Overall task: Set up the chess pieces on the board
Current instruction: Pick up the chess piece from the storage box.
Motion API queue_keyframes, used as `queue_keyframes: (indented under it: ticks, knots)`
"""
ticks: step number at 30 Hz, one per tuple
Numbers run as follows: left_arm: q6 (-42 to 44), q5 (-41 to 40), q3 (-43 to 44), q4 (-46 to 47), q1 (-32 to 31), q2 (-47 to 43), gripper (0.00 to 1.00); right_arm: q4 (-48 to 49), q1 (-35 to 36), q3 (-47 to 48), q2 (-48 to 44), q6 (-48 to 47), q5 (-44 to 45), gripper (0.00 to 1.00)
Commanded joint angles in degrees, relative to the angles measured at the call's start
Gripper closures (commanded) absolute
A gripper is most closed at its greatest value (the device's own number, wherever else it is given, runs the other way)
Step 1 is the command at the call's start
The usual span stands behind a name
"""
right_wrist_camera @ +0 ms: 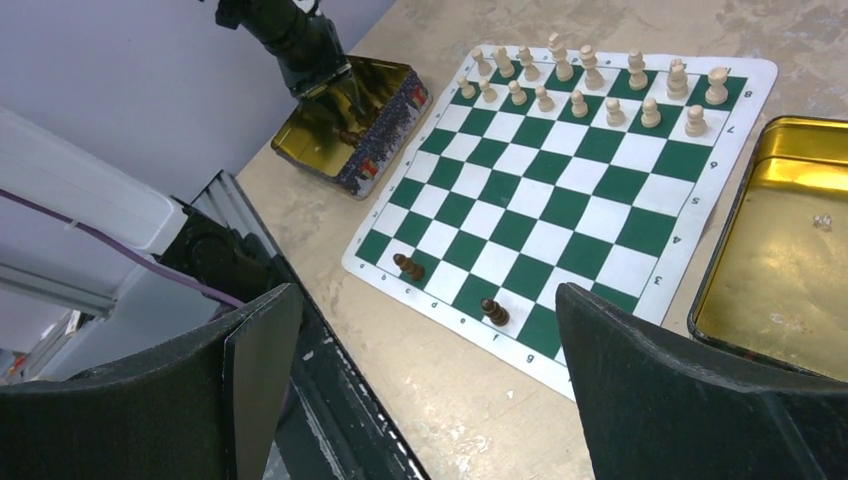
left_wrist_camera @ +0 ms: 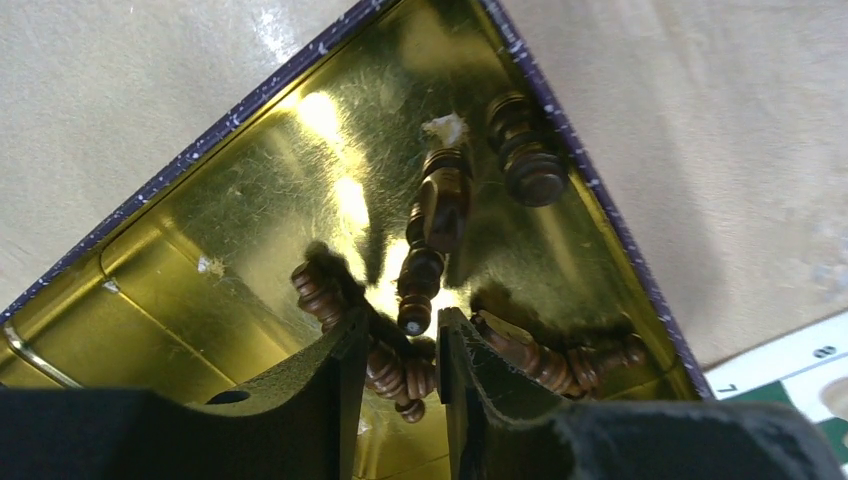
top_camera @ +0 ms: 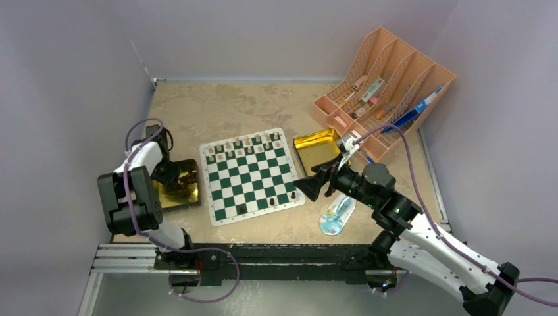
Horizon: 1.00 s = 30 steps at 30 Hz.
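The green and white board (top_camera: 253,187) lies mid-table. Light chess pieces (top_camera: 247,146) stand in its two far rows, seen too in the right wrist view (right_wrist_camera: 590,85). Three dark pieces (right_wrist_camera: 408,267) (right_wrist_camera: 494,312) stand on the near row. My left gripper (top_camera: 172,176) reaches down into the gold tin (left_wrist_camera: 200,260) left of the board. There its jaws (left_wrist_camera: 402,320) stand narrowly open on either side of a dark piece (left_wrist_camera: 395,370) that lies among several others (left_wrist_camera: 445,200). My right gripper (right_wrist_camera: 428,295) hovers wide open and empty by the board's near right corner.
A second gold tin (top_camera: 314,146) sits at the board's far right corner. An orange rack (top_camera: 388,79) with pens stands behind it. A blue and white packet (top_camera: 337,214) lies under the right arm. The black rail (top_camera: 263,253) runs along the near edge.
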Motion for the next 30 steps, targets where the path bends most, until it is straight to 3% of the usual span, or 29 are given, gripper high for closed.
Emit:
queue_keyframes:
  ticks: [1, 8, 18, 25, 30]
  knots:
    - [-0.8, -1.3, 2.1, -1.8, 0.3, 1.0, 0.72, 2.5, 0.3, 0.4, -1.3, -0.2, 0.0, 0.01]
    - [0.5, -0.7, 2.7, -1.5, 0.3, 0.1, 0.90, 3.3, 0.2, -0.2, -1.9, 1.5, 0.2, 0.01]
    - [5.4, 0.8, 4.4, -2.6, 0.3, -7.8, 0.96, 3.1, 0.3, -0.7, -1.8, 2.4, 0.2, 0.01]
    - [9.2, 3.8, 6.9, -5.1, 0.1, -8.4, 1.00, 3.6, 0.2, -1.5, -2.9, 2.2, 1.4, 0.01]
    - [14.4, 4.7, 7.6, -2.4, -2.3, -12.8, 1.00, 2.7, 0.2, -0.1, -2.5, 1.4, 0.5, 0.01]
